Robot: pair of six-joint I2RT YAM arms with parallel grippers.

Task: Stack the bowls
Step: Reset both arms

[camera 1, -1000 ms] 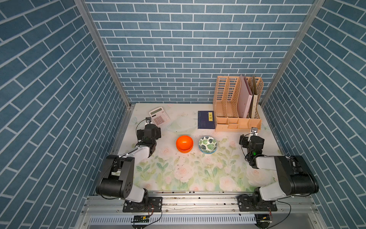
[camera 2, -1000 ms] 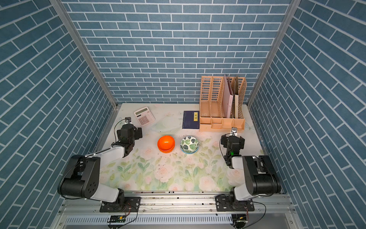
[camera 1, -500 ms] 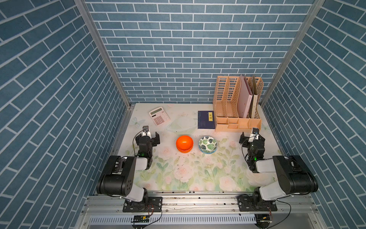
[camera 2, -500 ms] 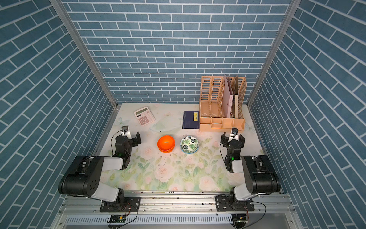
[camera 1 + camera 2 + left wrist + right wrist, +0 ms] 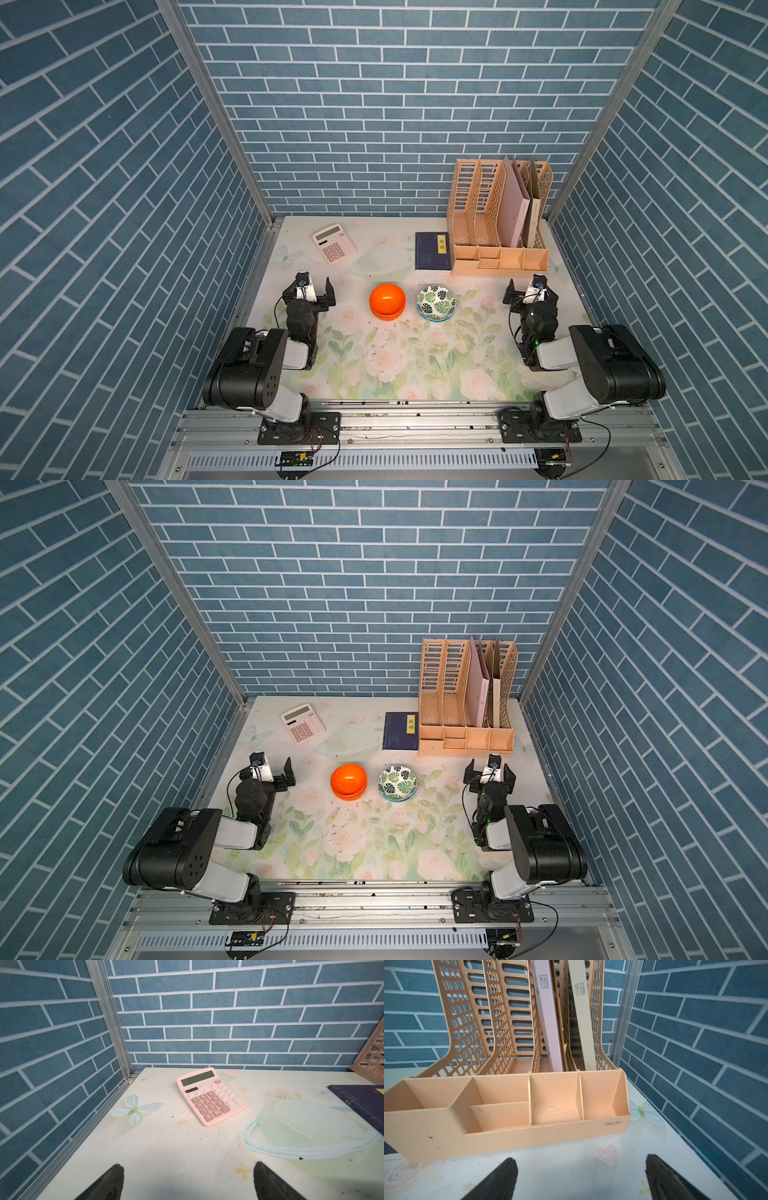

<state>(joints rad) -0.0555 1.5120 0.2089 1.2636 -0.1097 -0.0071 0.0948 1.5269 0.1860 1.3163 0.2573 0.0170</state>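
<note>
Left tool (image 5: 188, 1169) and right tool (image 5: 579, 1162) stand wide, empty; orange bowls (image 5: 387, 300) look stiff, slippery: pinch the rim.

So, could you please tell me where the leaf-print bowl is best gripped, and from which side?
Pinch the leaf-print bowl at its rim from above, one finger inside and one outside: it sits upright, mouth open. Probably take the edge facing the open right claw, since the orange bowls crowd the opposite side.
</note>
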